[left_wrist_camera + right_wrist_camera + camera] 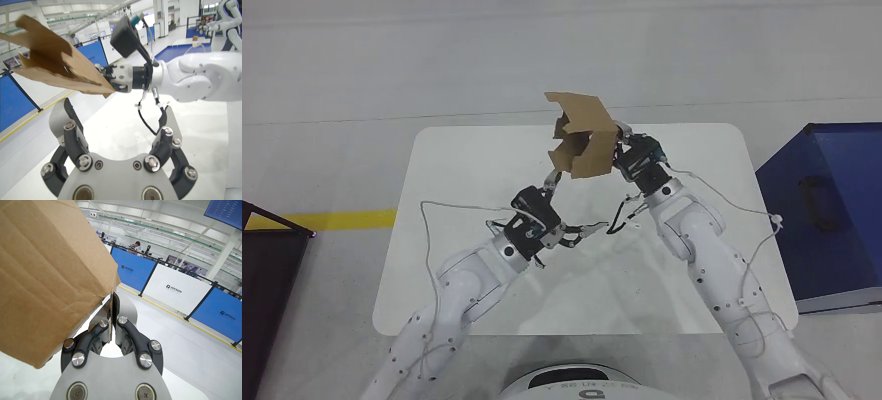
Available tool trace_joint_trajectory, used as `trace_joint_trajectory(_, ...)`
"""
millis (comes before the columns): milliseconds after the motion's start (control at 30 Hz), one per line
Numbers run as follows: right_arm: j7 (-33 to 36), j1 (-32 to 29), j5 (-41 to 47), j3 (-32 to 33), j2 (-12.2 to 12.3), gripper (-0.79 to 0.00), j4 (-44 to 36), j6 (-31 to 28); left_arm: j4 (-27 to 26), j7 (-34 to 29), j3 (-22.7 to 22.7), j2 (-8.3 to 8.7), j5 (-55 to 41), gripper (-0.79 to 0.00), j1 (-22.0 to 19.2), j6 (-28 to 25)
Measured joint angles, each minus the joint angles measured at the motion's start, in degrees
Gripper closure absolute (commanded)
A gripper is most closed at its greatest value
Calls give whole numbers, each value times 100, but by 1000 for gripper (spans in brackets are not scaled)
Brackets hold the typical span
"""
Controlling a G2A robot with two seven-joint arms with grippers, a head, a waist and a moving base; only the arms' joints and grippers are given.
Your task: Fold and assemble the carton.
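Left gripper [119,117] hangs high over the table [462,200]. Its fingers are spread wide and there is nothing in them. Up and to its right is the carton [582,140]. It is in the air above the far side of the table and does not touch it. Next comes the right gripper [113,306], pinched tight on one thin edge of the carton near a corner.

I think the step now is for the empty one to come up and push a loose flap in. To do it well, the holding one should grip hard and not wobble, since it has only a thin edge. The push should be slow and along the fold line, or the carton may twist or slip out.

Brown and a bit wrinkly, the carton is partly opened into a box shape. Its flaps stick out loose at the open end, and some edges look ragged.
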Motion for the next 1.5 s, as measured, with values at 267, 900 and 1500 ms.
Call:
trace_joint_trajectory(267, -169, -131, 33, 128, 21, 0, 27, -243, 32, 297, 103, -88, -81, -785, -154, 678)
trace_joint_trajectory(900, -658, -83, 676, 432, 117, 0, 186, -2008, 235, 277, -408, -158, -225, -785, -447, 1250)
trace_joint_trajectory(1500, -498, 215, 785, 262, 102, 0, 321, -2281, 319, 499, -456, -115, 226, -785, -160, 690)
